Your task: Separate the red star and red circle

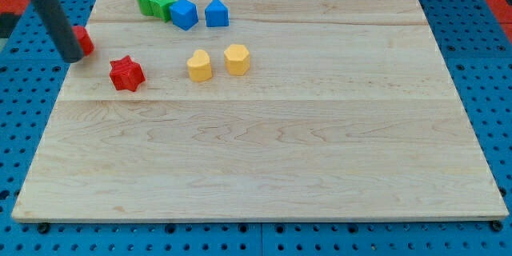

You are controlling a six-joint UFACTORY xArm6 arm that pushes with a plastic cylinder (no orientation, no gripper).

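Note:
The red star lies on the wooden board near the view's left. The red circle sits at the board's left edge, up and to the left of the star, partly hidden by my rod. My tip rests at the board's left edge, touching the circle's left lower side. A gap of bare board separates the star from the circle.
Two green blocks sit at the view's top, touching a blue cube, with a blue house-shaped block beside it. Two yellow blocks sit right of the star. The wooden board lies on a blue pegboard.

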